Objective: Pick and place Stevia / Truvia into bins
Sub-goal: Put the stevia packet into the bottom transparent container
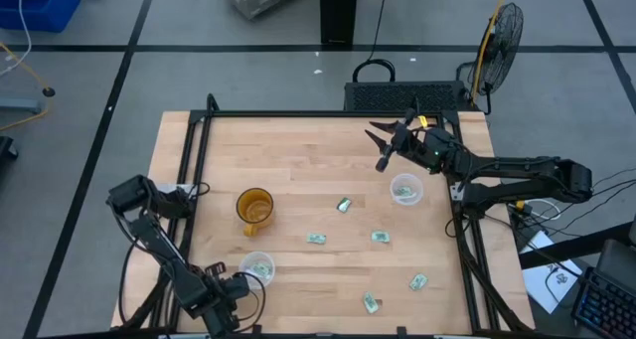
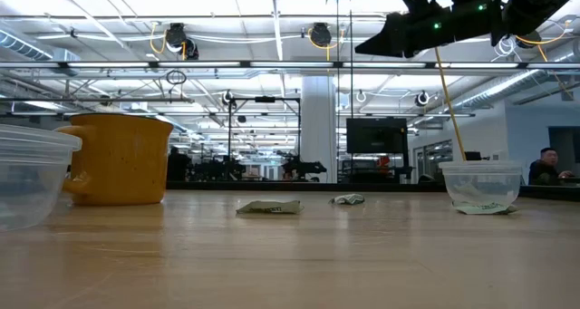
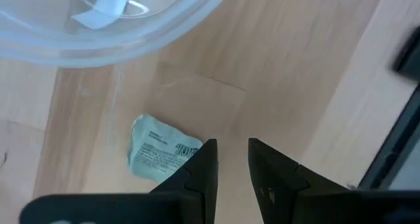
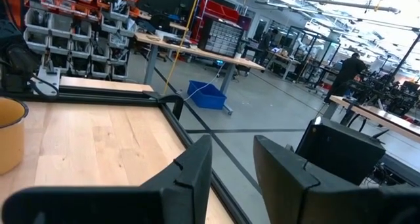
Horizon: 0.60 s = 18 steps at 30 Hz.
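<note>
Several pale green and white packets lie flat on the wooden table: one [image 1: 343, 205], another [image 1: 316, 239], a third [image 1: 380, 237], and more near the near edge [image 1: 418, 280]. One clear cup [image 1: 405, 190] stands on the right with a packet in it. A second clear cup [image 1: 258, 267] stands near-left, also holding a packet [image 3: 105, 4]. My left gripper [image 3: 230, 158] is open low beside that cup, its fingers just next to a packet [image 3: 161, 152] lying on the table. My right gripper [image 1: 386, 145] is open and raised, on the far side of the right cup.
An amber-orange cup [image 1: 254, 207] stands left of centre, on the far side of the near-left clear cup. A black metal frame [image 1: 328, 113] runs along the table's edges. Bare wood lies between the far edge and the packets. A person [image 2: 544, 164] is far off in the room.
</note>
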Each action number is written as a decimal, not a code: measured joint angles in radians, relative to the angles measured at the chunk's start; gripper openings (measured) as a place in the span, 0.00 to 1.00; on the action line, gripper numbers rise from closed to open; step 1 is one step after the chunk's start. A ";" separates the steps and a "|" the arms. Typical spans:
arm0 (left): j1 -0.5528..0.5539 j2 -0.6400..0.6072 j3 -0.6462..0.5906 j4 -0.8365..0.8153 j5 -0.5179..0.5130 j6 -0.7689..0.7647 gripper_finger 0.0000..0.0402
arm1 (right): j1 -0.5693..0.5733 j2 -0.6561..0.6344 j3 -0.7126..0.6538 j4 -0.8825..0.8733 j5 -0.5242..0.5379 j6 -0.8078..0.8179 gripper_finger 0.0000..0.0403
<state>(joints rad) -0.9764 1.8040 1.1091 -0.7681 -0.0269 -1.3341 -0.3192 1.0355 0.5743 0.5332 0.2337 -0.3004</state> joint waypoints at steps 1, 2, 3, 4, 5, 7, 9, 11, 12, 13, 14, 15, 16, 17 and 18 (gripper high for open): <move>0.000 0.002 0.000 -0.003 0.000 0.003 0.22 | 0.000 0.000 0.000 0.000 0.000 0.000 0.26; 0.000 0.002 0.000 -0.009 0.000 0.004 0.22 | 0.000 0.000 0.000 0.000 0.000 0.000 0.26; 0.000 0.002 0.000 -0.016 0.001 0.004 0.22 | 0.000 0.000 0.000 0.001 0.000 0.000 0.26; 0.002 0.002 0.000 -0.021 0.006 0.005 0.22 | 0.000 0.000 0.000 0.001 0.000 0.000 0.26; 0.003 0.002 0.000 -0.025 0.008 0.005 0.22 | 0.000 0.000 0.000 0.000 0.000 0.000 0.26; 0.006 0.002 0.001 -0.043 0.012 0.005 0.22 | 0.000 0.000 0.000 0.001 0.000 0.000 0.26; 0.009 0.002 0.004 -0.069 0.030 0.023 0.22 | 0.000 0.000 0.000 0.000 0.000 0.000 0.26; 0.017 0.002 0.011 -0.092 0.042 0.047 0.22 | 0.000 0.000 0.000 0.001 0.000 0.000 0.26; 0.021 0.002 0.015 -0.105 0.046 0.051 0.22 | 0.000 0.000 0.000 0.001 0.000 0.000 0.26; 0.025 0.002 0.018 -0.123 0.045 0.051 0.22 | 0.000 0.000 0.000 0.001 0.000 0.000 0.26; 0.029 0.002 0.023 -0.137 0.044 0.051 0.22 | 0.000 0.000 0.000 0.000 0.000 0.000 0.26; 0.033 0.001 0.028 -0.145 0.045 0.052 0.22 | 0.000 0.000 0.000 0.001 0.000 0.000 0.26; 0.038 0.001 0.034 -0.150 0.044 0.054 0.22 | 0.000 0.000 0.000 0.001 0.000 0.000 0.26; 0.043 0.001 0.039 -0.152 0.044 0.056 0.22 | 0.000 0.000 0.000 0.001 0.000 0.000 0.26; 0.047 0.001 0.042 -0.155 0.044 0.057 0.22 | 0.000 0.000 0.000 0.001 0.000 0.000 0.26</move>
<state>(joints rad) -0.9291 1.8053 1.1507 -0.9234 0.0174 -1.2774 -0.3195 1.0355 0.5739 0.5339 0.2335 -0.3004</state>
